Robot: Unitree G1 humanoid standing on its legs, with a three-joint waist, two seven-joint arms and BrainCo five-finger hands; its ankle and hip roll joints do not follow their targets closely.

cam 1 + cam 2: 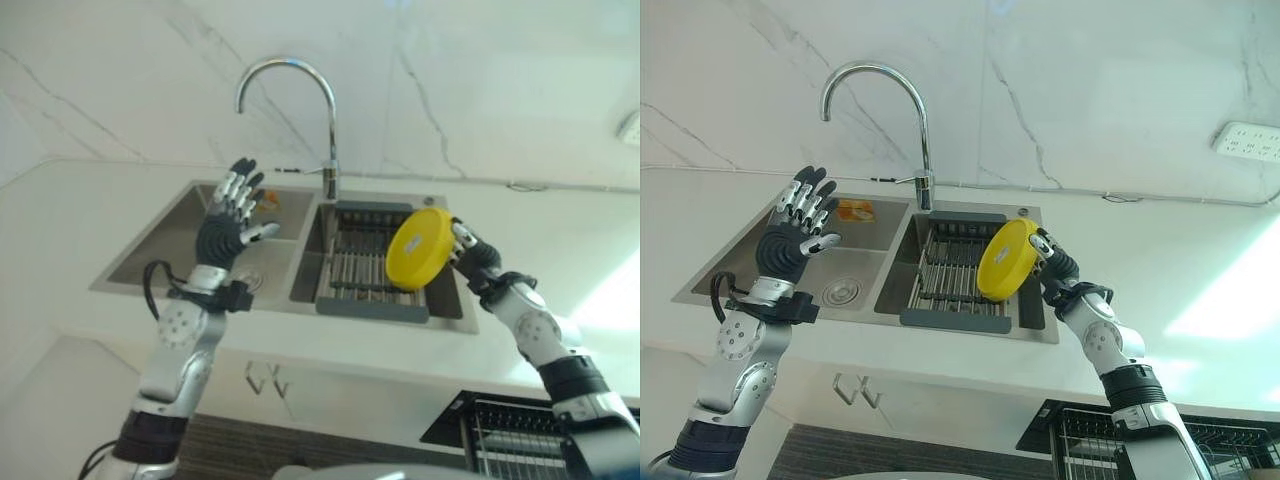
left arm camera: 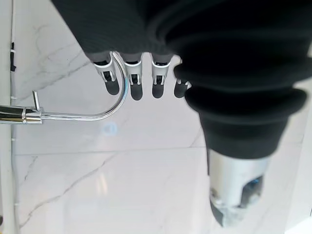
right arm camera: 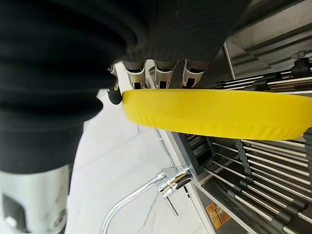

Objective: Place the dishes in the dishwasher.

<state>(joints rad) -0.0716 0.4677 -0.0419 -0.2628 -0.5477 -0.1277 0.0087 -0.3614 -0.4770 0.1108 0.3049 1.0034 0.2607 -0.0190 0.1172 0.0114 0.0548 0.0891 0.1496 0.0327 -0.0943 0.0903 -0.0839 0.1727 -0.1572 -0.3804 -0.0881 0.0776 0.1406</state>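
white marble-veined wall (image 1: 1090,90) rises behind a pale tabletop (image 1: 1180,260) with a steel double sink (image 1: 790,262) set into it; a curved chrome faucet (image 1: 875,95) stands at the back, between the two basins; the right basin holds a dark-framed rack of metal bars (image 1: 955,275); the left basin has a round drain (image 1: 840,292) and a small orange item (image 1: 854,211) at its back edge, too small for me to tell what it is.

my right hand (image 1: 1055,268) is raised over the right end of the rack, grasping a yellow plate (image 1: 1005,258); the plate is tilted up on edge, clear of the bars, its face turned toward my left; in my right wrist view my fingers (image 3: 163,68) lie across the back of the yellow plate and my thumb stands apart from its rim.

my left hand (image 1: 228,222) is lifted above the left basin, palm away from me, fingers (image 1: 240,180) straight and spread, thumb out to the side, holding nothing and touching nothing.

below the tabletop edge, near my right arm, a dishwasher rack (image 1: 1090,435) of wire is pulled out.
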